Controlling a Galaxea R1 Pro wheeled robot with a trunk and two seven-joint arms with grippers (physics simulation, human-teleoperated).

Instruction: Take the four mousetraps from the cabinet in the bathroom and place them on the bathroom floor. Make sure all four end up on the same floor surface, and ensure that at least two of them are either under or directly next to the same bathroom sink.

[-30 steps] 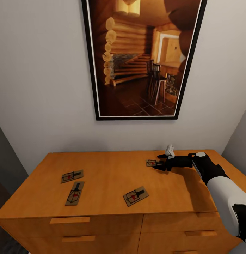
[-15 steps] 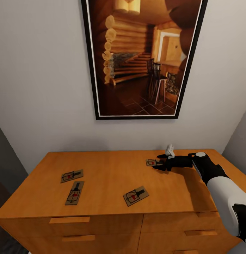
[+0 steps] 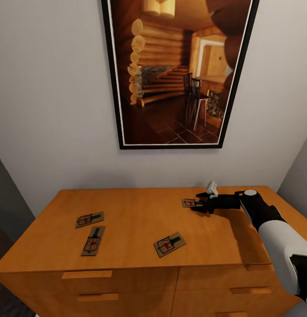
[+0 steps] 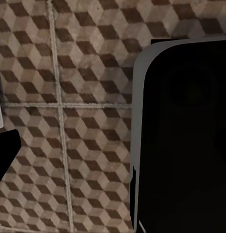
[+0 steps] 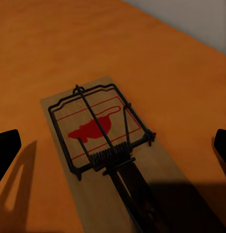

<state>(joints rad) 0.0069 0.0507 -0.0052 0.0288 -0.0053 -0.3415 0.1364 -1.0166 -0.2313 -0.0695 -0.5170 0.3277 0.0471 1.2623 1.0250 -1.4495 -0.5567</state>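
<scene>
Reaching across the cabinet (image 3: 140, 229), the right gripper (image 3: 201, 201) is hovering with fingers spread wide, one to each side of the far mousetrap (image 5: 105, 145), neither touching it. The trap is lying flat on the orange-brown top between the fingertips. It is likely light and rigid: a thin wooden board carrying dark wire, a coiled spring and a red mouse print. Gripping the long edges of the board looks safest, since the wire could snag or slip. Three other mousetraps (image 3: 169, 244) are lying well apart from the fingers. The left gripper's (image 4: 3, 155) finger spread cannot be told above the cube-patterned bathroom floor (image 4: 69, 97).
</scene>
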